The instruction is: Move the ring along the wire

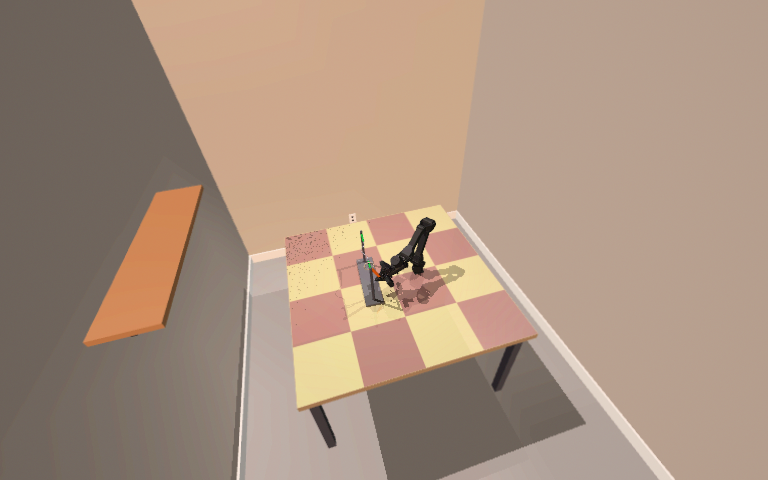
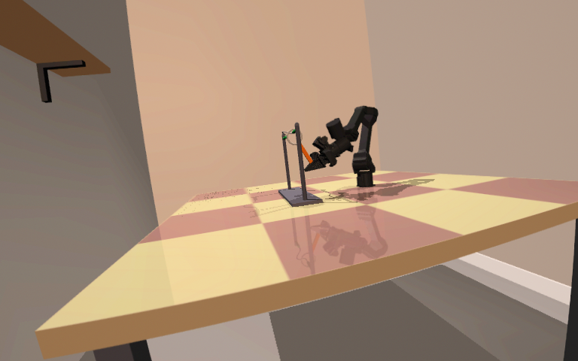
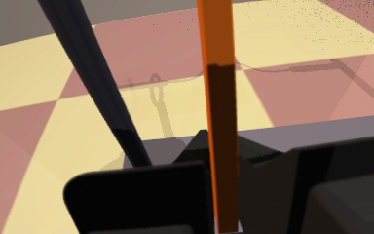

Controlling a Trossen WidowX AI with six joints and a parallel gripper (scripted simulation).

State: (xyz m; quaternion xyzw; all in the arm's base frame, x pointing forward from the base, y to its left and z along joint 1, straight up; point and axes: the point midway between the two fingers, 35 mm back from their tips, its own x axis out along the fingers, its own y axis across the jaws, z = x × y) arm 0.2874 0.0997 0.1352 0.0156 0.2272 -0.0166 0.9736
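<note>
My gripper [image 1: 382,277] [image 2: 312,165] [image 3: 209,136] is shut on the orange handle [image 1: 376,273] [image 2: 305,153] [image 3: 221,93], which slants up from the fingers to the thin pale ring [image 2: 287,139]. The ring is up at wire height, beside the near post [image 1: 373,287] [image 2: 301,170] [image 3: 97,78]. The near green part [image 1: 369,264] [image 2: 293,131] shows at the ring in the exterior view. The other green part [image 1: 362,238] [image 2: 284,137] is at the far post [image 2: 287,165]. The ring's shadow crosses the wire's shadow in the wrist view. Whether ring and wire touch is too small to tell.
The posts stand on a grey base [image 1: 365,285] [image 2: 293,197] on a checkered table [image 1: 385,353] [image 2: 213,263]. The near post is close to the fingers, at the left in the wrist view. An orange shelf [image 1: 147,260] [image 2: 50,42] is on the wall, away from the arm.
</note>
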